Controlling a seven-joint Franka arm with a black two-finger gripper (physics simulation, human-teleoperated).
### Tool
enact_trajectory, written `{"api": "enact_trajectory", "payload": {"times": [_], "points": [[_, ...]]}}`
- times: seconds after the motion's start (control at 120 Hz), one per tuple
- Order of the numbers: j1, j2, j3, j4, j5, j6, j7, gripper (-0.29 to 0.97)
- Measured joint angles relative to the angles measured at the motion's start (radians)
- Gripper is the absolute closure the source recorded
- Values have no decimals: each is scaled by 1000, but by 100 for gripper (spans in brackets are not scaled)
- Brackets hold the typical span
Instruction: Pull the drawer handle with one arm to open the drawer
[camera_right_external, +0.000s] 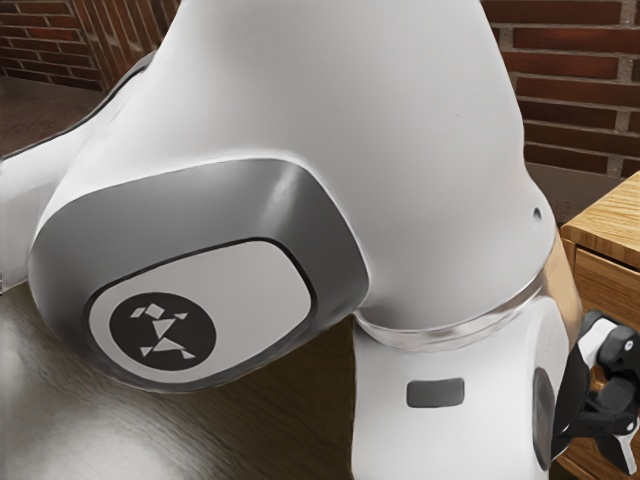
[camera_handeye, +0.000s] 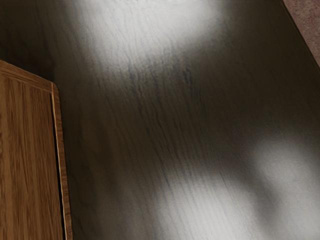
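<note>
The arm (camera_right_external: 300, 150) masks much of the table (camera_right_external: 200, 430). The wooden drawer unit (camera_right_external: 608, 240) is set on it, well apart from the one table edge seen. The gripper (camera_right_external: 606, 395) is held just beside the unit's front (its state cannot be told). If the handle is approached off-line, it may be missed and the front struck.

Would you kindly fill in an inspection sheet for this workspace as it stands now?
Surface: dark wood-grain table, with patches of light on it.
Job's things: wooden drawer cabinet at the exterior view's right edge; whether the drawer is open cannot be told.
Clutter: nothing seen.
Grippers: black gripper close beside the cabinet front; the arm covers much of the exterior view.
Cables: nothing seen.
Surroundings: red brick wall behind; speckled floor past the table's edge.
</note>
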Motion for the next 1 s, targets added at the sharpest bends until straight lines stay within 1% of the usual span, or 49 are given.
{"api": "enact_trajectory", "payload": {"times": [0.05,0.142,0.217,0.358,0.542,0.667,0.917,1.0], "points": [[-5,7,0,4,6,17,-5,3],[-7,19,4,7,14,42,-15,18],[-1,28,6,11,41,58,-23,29],[-6,78,7,38,96,94,-37,39],[-22,147,8,101,176,130,-49,45],[-55,197,9,148,211,146,-55,47],[-68,261,30,182,235,177,-60,49],[-85,286,44,212,243,189,-58,49]]}}
